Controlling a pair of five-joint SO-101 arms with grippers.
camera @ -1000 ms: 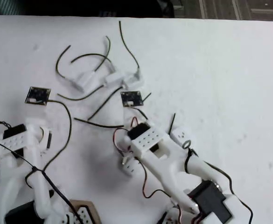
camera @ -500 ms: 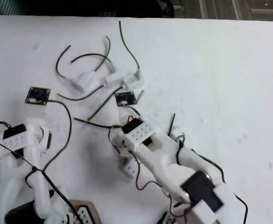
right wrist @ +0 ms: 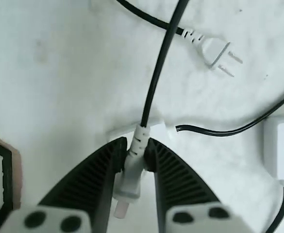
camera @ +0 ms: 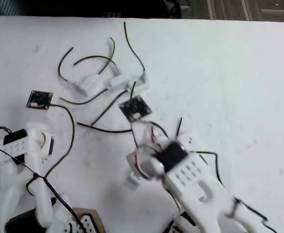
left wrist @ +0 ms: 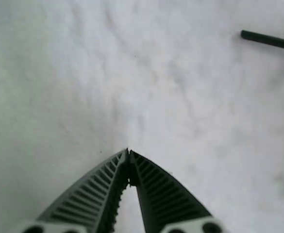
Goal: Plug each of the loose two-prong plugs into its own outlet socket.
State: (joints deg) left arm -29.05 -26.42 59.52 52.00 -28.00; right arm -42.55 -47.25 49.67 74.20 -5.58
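Clamped narrowly around a white plug (right wrist: pixel 127 178) at the right gripper (right wrist: pixel 134 144); pressed tip to tip, empty, at the left gripper (left wrist: pixel 128 154)

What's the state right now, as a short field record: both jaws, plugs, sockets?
Right jaws: shut on a white plug, its black cord leading away from them
Left jaws: shut, holding nothing, over bare table
Loose plug: second plug lying on the table, prongs bare
Socket: white outlet to one side of the held plug, apart from it
Status: held plug not yet in a socket
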